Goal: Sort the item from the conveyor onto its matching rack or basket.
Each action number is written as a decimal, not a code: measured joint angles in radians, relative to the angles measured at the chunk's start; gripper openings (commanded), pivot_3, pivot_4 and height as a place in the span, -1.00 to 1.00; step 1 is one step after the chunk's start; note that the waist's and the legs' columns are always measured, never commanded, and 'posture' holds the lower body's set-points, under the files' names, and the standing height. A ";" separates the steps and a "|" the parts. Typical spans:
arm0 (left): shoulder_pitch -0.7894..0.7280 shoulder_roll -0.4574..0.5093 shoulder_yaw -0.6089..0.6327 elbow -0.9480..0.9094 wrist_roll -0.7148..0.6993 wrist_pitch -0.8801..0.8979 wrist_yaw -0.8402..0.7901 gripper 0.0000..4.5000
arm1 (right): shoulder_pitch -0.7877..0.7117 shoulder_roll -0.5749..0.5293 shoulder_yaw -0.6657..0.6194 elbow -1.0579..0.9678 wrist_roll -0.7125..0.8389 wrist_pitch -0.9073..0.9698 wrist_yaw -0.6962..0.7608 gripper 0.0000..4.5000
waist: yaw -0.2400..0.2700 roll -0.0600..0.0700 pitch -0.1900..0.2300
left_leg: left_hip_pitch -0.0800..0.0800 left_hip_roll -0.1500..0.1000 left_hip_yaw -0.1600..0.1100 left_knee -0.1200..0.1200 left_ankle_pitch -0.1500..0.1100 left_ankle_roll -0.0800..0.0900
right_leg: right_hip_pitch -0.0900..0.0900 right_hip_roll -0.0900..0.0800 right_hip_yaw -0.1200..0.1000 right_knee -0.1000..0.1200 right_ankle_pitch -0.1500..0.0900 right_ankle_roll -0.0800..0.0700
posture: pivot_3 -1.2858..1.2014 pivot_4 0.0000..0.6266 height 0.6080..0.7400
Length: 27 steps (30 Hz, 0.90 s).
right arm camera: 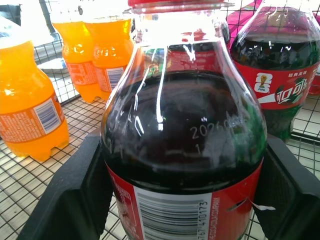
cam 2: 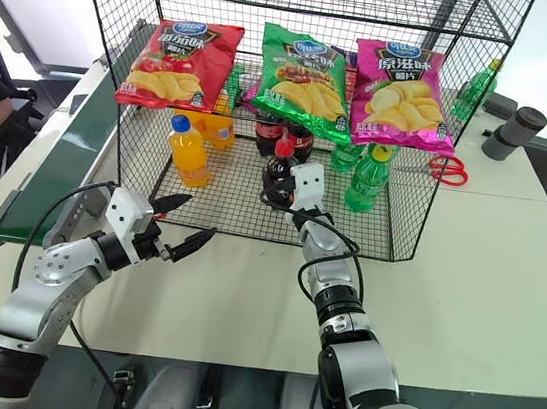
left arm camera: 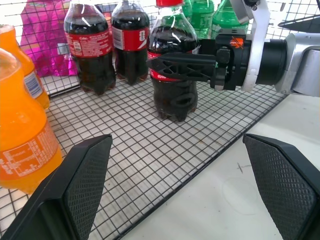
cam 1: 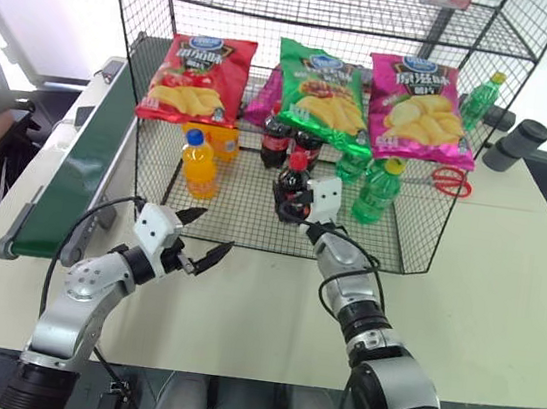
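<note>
Three cola bottles (left arm camera: 172,75), three orange, plastic, on wire rack (cam 1: 251,224); right hand (cam 1: 298,206) fingers flank nearest cola, grip unclear; left hand (cam 1: 200,238) wide open, empty

Three chip bags are hanging up front: red (cam 1: 197,78), green (cam 1: 321,88) and pink (cam 1: 419,107). Orange-drink bottles (cam 1: 199,165) are standing under the red one, green bottles (cam 1: 377,191) under the pink. Red scissors (cam 1: 448,181) and a black cylinder (cam 1: 516,144) are lying on the desk (cam 1: 504,295).

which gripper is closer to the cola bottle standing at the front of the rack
Right. The right gripper has its fingers either side of the cola bottle on the rack floor; the left gripper hangs open outside the rack's front edge.
</note>
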 measured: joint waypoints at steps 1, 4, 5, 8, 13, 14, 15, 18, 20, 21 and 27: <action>0.000 0.000 -0.002 0.000 0.000 0.001 0.000 1.00 | 0.000 0.002 -0.002 0.000 0.005 -0.003 0.010 0.98 | -0.005 0.000 0.000 | 0.000 0.000 0.000 0.000 0.000 0.000 | 0.000 0.000 0.000 0.000 0.000 0.000 | 0.03 -0.52 1.00; 0.000 -0.001 -0.009 -0.002 0.000 0.003 0.001 1.00 | 0.003 0.003 -0.004 -0.007 0.008 -0.010 0.029 0.98 | -0.011 0.000 0.000 | 0.000 0.000 0.000 0.000 0.000 0.000 | 0.000 0.000 0.000 0.001 0.000 0.000 | 0.03 -0.52 1.00; -0.001 -0.001 -0.010 -0.003 0.000 0.004 0.001 1.00 | 0.010 -0.001 -0.004 -0.016 0.007 -0.013 0.031 0.98 | -0.011 0.000 0.000 | 0.001 0.000 0.000 0.000 0.000 0.000 | 0.000 0.000 0.000 0.001 0.000 0.000 | 0.03 -0.52 1.00; -0.003 -0.001 -0.013 -0.008 0.000 0.008 0.001 1.00 | 0.061 -0.023 0.000 -0.087 0.005 -0.020 0.054 0.98 | -0.010 0.000 0.000 | 0.000 0.000 0.000 0.000 0.000 0.000 | 0.000 0.000 0.000 0.001 0.000 0.000 | 0.03 -0.52 1.00; -0.013 0.000 -0.014 -0.012 -0.003 0.028 0.003 1.00 | 0.226 -0.112 0.008 -0.325 0.017 0.013 0.135 0.98 | -0.006 0.000 0.000 | 0.000 -0.001 0.000 0.000 0.000 0.000 | 0.001 -0.002 0.000 0.000 0.000 0.000 | 0.03 -0.52 1.00; -0.016 0.001 -0.014 -0.015 -0.005 0.031 0.003 1.00 | 0.265 -0.141 0.011 -0.384 0.024 0.030 0.162 0.98 | -0.007 0.000 0.000 | 0.000 -0.001 0.000 0.000 0.000 0.000 | 0.001 -0.002 0.000 0.000 0.000 0.000 | 0.03 -0.52 1.00; -0.022 0.001 -0.014 -0.019 -0.008 0.035 0.002 1.00 | 0.321 -0.184 0.018 -0.469 0.038 0.052 0.203 0.98 | -0.005 0.001 0.000 | 0.000 -0.001 -0.001 0.000 0.000 0.000 | 0.001 -0.002 0.000 -0.001 0.000 0.000 | 0.03 -0.52 1.00; -0.030 0.012 -0.013 -0.031 -0.010 0.050 -0.001 1.00 | 0.491 -0.331 0.029 -0.692 0.086 0.131 0.333 0.98 | -0.002 0.002 -0.001 | 0.001 0.000 -0.001 -0.001 0.000 0.000 | 0.002 -0.001 0.000 -0.002 0.000 0.000 | 0.03 -0.52 1.00; -0.033 0.027 -0.010 -0.029 -0.008 0.061 -0.001 1.00 | 0.574 -0.408 0.016 -0.794 0.122 0.193 0.383 0.98 | -0.006 0.002 -0.001 | 0.001 0.000 -0.001 -0.001 0.000 0.000 | 0.002 -0.001 0.000 -0.002 0.000 0.000 | 0.03 -0.52 1.00; -0.038 0.028 -0.009 -0.026 -0.008 0.066 -0.001 1.00 | 0.608 -0.435 -0.004 -0.844 0.152 0.228 0.396 0.98 | -0.008 0.002 -0.001 | 0.002 0.000 0.000 -0.001 0.000 0.000 | 0.002 -0.001 0.001 -0.002 0.000 0.000 | 0.03 -0.52 1.00; -0.041 0.081 0.036 0.031 -0.016 0.060 -0.042 1.00 | 0.741 -0.608 -0.181 -1.037 0.281 0.365 0.449 0.98 | 0.001 0.003 -0.001 | 0.003 0.000 -0.001 -0.001 0.000 0.000 | 0.004 0.000 0.000 -0.002 0.000 -0.001 | 0.03 -0.52 1.00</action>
